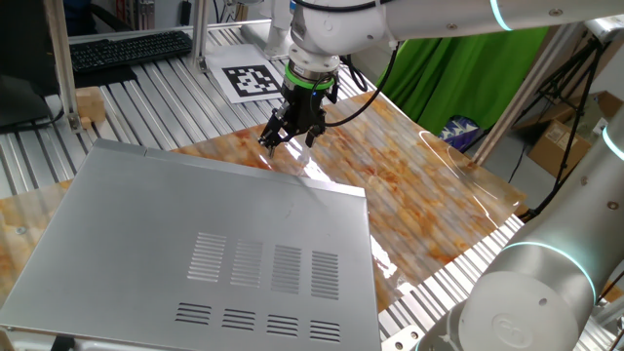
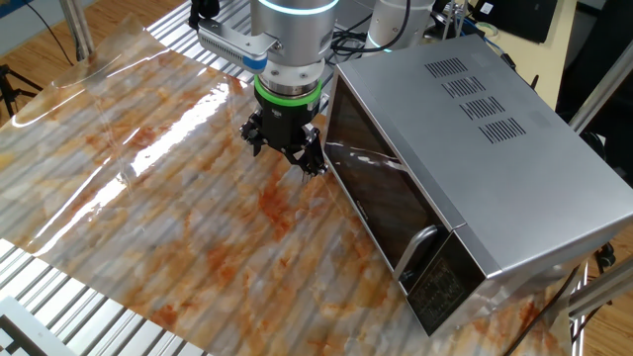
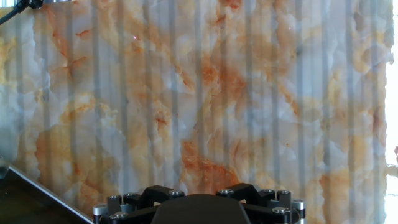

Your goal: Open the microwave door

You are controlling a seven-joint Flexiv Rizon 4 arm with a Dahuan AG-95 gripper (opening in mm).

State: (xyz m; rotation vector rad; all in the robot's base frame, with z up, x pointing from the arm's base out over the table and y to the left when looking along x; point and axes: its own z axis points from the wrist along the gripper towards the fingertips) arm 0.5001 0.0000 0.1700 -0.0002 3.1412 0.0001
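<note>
The microwave [image 1: 214, 244] is a large silver-grey box with vent slits on its top, also seen in the other fixed view [image 2: 495, 129]. Its door [image 2: 381, 188] is the dark glass front panel, closed flush, with a grey bar handle [image 2: 415, 247] near the control-panel end. My gripper [image 2: 285, 150] hangs fingers-down over the marble-patterned table, just in front of the door's end farthest from the handle, apart from it. It looks open and empty, and also shows in both fixed views [image 1: 290, 136]. The hand view shows mostly the table, with the hand's black body [image 3: 199, 208] and a dark microwave corner [image 3: 25, 202].
A printed marker tag [image 1: 253, 80] and a keyboard [image 1: 127, 49] lie behind the table. A green cloth [image 1: 458, 68] hangs at the back right. The lower part of my own arm stands at the front right. An aluminium post [image 1: 60, 58] rises at the left.
</note>
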